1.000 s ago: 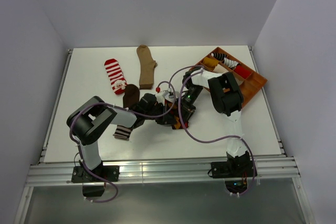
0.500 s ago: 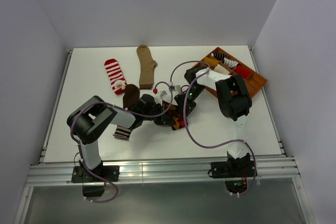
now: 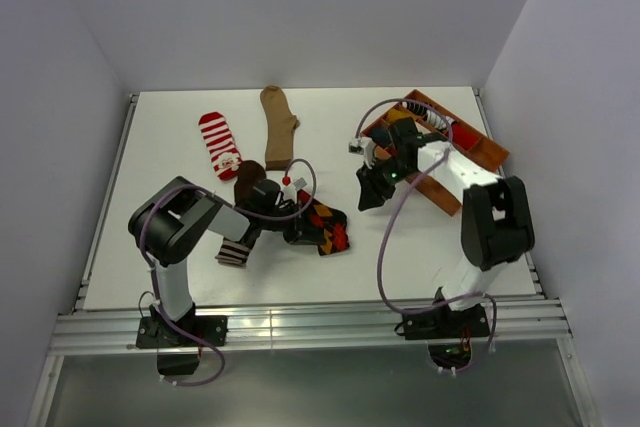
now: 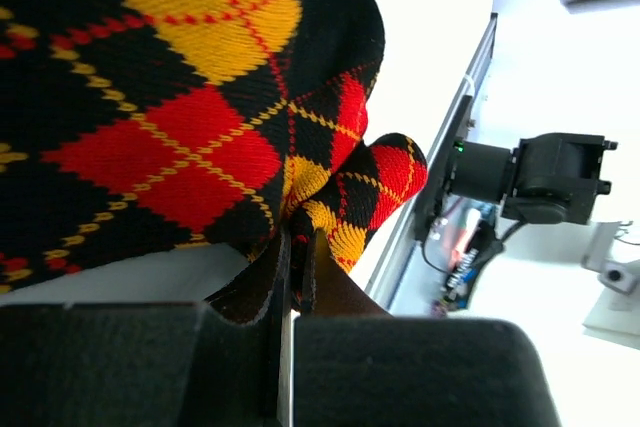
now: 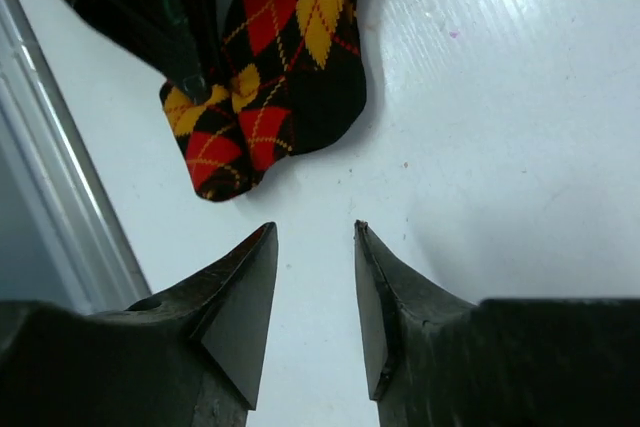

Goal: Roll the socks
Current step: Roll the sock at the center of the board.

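Laid out on a white tabletop, with a brown tray at the far right, sock bundles in its compartments. Flat toward the far left: a tan sock and a red-and-white striped sock; nearer, a dark brown sock with a striped cuff. Near the middle, the argyle sock, partly bunched, pinched at one edge in the left gripper, clamped tight on the fabric. Off toward the tray, the right gripper, half spread and empty. Probably best: hold the left pinch firm as an anchor, bring the right gripper low to the loose end, catch both layers, then roll snugly toward the anchor without dragging the sock.
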Available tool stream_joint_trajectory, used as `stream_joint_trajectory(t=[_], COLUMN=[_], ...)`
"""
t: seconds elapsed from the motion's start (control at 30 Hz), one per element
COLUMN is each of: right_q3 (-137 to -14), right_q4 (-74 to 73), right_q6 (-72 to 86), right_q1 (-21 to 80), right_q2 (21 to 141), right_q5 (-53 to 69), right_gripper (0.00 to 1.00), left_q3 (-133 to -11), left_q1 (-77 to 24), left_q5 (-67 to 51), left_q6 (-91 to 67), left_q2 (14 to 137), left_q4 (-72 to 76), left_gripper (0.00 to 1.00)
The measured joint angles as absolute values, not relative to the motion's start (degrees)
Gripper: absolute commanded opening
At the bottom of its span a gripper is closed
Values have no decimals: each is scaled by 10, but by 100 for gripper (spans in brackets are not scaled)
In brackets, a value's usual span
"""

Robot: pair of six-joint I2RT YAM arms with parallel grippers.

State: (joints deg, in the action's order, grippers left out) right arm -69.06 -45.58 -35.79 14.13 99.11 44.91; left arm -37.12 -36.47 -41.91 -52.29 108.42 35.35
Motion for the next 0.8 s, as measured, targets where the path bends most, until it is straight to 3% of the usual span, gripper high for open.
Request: stream_joint_trajectory(t=[0.2, 0.37, 0.8], right_q3=[-582, -495, -359], right_q4=[-385, -316, -153], right_q6=[-405, -428, -456], right_q1=[175, 274, 471], right_q2=[850, 769, 736], right_q5=[415, 358, 184], right_gripper=[51, 54, 56], left_q3=[-399, -422, -437], left_q1=[-349, -342, -334], left_q5=[-450, -470, -496], left_q6=[-528, -528, -529], left_q2=[1091, 1103, 1116], left_q4=[284, 243, 213], left_gripper=[0, 0, 0])
